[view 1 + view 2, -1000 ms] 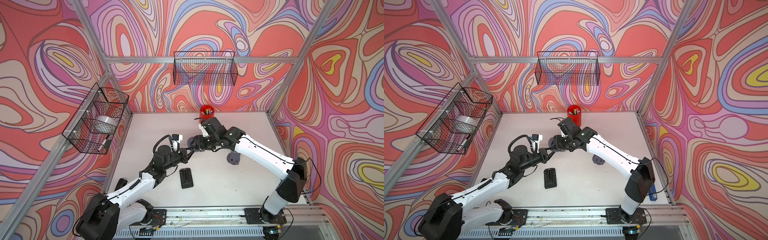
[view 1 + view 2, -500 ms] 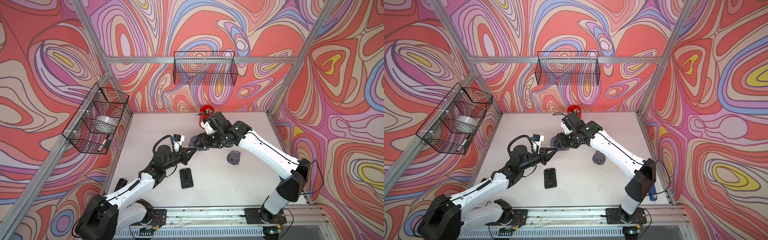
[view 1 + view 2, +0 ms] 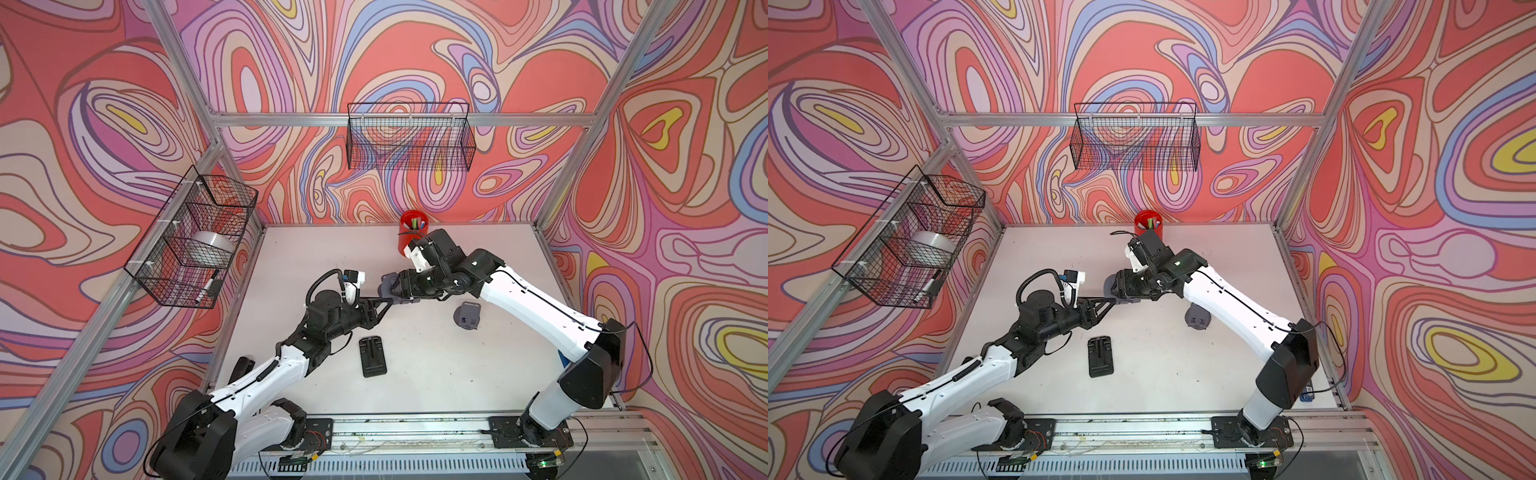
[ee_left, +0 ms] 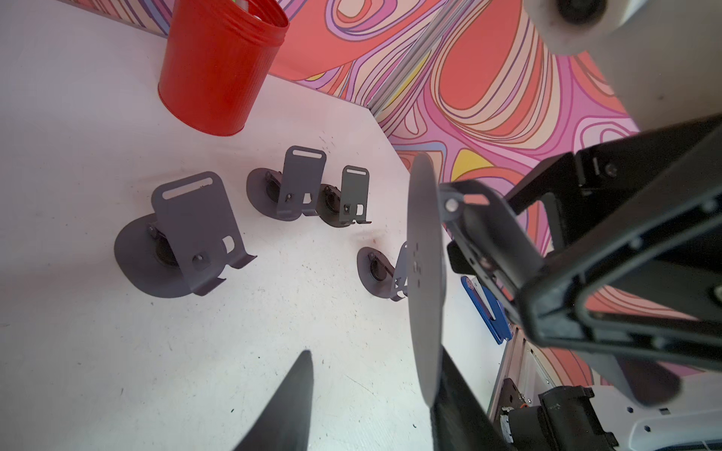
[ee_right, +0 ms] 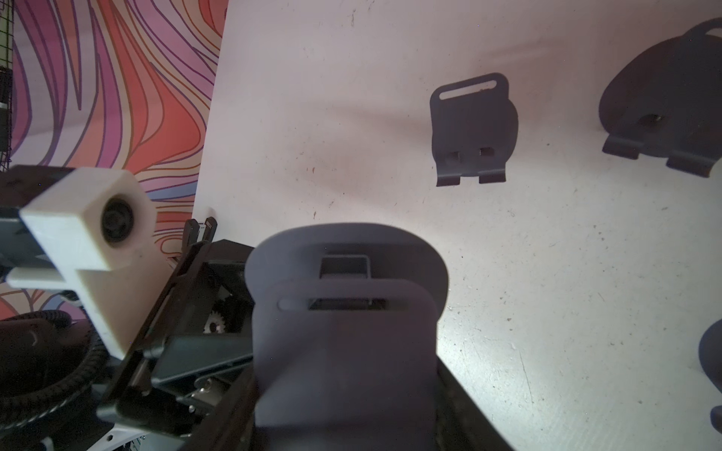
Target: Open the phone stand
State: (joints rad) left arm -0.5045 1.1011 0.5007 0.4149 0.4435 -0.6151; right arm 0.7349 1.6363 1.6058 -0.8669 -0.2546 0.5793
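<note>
While the right gripper (image 3: 398,287) pinches the grey phone stand (image 3: 387,286) by its slotted back plate (image 5: 344,351) and holds it in the air, clear of the table (image 3: 415,395), the left gripper (image 3: 384,303) meets it from the opposite side with its jaws parted. In the left wrist view the stand's round base (image 4: 426,254) shows edge-on, lying against the inner face of one of the left fingers (image 4: 461,410). The other finger (image 4: 293,406) stands well clear, so nothing is clamped on that side. The back plate juts from the base at an angle at the hinge, between the right gripper's black finger frames.

Nearer the robot than the left fingertips, beside that arm's wrist, a black folded stand (image 3: 372,351) lies flat on the table. Below and past the held stand, four more grey stands sit opened on the table: one (image 4: 381,269) partly hidden by the round base, two (image 4: 301,183) just beside each other, and a fourth (image 4: 183,234) apart from them. In both top views only one of these (image 3: 1198,318) shows, under the right forearm.

Further out, behind the right gripper's wrist, a red pen cup (image 3: 409,237) stands by the back wall. A small blue object (image 4: 486,308) lies at the table's edge. Farthest from both grippers hang two wire baskets. The rear basket (image 3: 409,137) is on the back wall. The side basket (image 3: 195,241) holds a tape roll (image 3: 205,249) and a marker (image 3: 208,286).
</note>
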